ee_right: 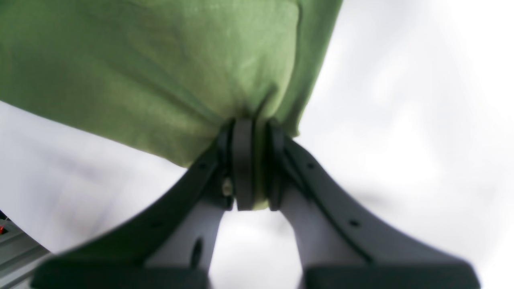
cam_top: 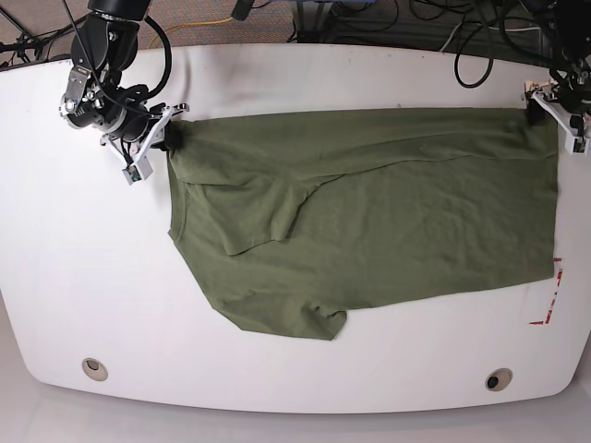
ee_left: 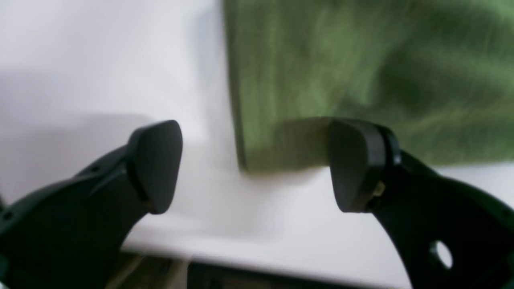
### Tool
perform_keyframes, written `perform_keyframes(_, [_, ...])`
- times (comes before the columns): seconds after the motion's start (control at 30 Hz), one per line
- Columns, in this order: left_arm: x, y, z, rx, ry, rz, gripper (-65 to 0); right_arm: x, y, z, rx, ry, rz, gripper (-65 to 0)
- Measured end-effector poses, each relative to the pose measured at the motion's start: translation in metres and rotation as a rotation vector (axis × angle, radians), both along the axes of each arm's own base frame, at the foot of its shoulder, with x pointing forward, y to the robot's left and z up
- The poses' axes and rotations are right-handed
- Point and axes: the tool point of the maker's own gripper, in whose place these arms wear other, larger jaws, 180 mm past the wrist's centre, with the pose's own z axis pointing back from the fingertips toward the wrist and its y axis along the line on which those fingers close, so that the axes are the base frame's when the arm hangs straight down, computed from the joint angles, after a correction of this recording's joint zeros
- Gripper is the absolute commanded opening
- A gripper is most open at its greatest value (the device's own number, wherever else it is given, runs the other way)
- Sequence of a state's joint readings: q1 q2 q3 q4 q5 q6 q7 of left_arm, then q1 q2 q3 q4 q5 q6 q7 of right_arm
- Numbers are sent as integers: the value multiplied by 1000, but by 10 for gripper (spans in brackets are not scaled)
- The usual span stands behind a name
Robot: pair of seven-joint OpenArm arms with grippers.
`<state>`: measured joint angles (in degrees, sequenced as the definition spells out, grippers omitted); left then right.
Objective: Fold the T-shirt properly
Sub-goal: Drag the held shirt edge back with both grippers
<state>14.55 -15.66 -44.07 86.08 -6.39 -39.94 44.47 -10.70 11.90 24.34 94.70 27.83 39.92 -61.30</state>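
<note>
The olive-green T-shirt [cam_top: 388, 212] lies spread across the white table [cam_top: 83, 258], with a layer folded over on its left half. My right gripper [cam_top: 169, 137] is at the shirt's upper left corner. In the right wrist view the right gripper [ee_right: 249, 160] is shut on a bunched bit of the shirt [ee_right: 160, 72]. My left gripper [cam_top: 548, 107] is at the shirt's upper right corner. In the left wrist view the left gripper [ee_left: 257, 168] is open, and a corner of the shirt [ee_left: 321, 72] lies between its fingers [ee_left: 154, 166], unpinched.
Red tape marks [cam_top: 547, 306] sit by the shirt's lower right edge. Two round grommets [cam_top: 92, 367] [cam_top: 499, 379] are near the table's front edge. Cables [cam_top: 434, 18] run behind the far edge. The table's edge [ee_left: 241, 261] is close under the left gripper.
</note>
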Motion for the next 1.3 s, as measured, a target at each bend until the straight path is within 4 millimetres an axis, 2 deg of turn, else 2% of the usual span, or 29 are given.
perform_keyframes(0.13, [4,-7,-3,-15,-1,-16,-393,0,0,0,0,0,0,-610])
perform_keyframes(0.2, [4,-11,-5,-22,2,-30,-519,0,0,0,0,0,0,-612])
perform_keyframes(0.3, [8,-17,-6,-26,2,-50,-615,0,0,0,0,0,0,-615])
perform_keyframes(0.33, [8,-18,-7,-27,3,-52,-628,0,0,0,0,1,0,-615])
perform_keyframes(0.43, [7,-19,-7,-26,6,-56,-626,-5,0,-2,3,9,1,-615])
perform_keyframes(0.57, [-5,-18,-9,-15,31,-60,-628,-16,-2,-2,-1,16,3,-615])
perform_keyframes(0.73, [-23,-18,-7,17,66,-80,-628,-41,-10,-2,-50,48,28,-615])
perform_keyframes(0.97, [-41,-18,-7,40,109,-99,-626,-70,-8,-4,-59,82,40,-615])
perform_keyframes(1.13, [-43,-18,-6,47,122,-130,-626,-87,-34,-3,-74,102,-44,-615])
perform_keyframes(1.3, [-40,-20,-7,57,140,-169,-625,-93,-42,-3,-99,120,-36,-615])
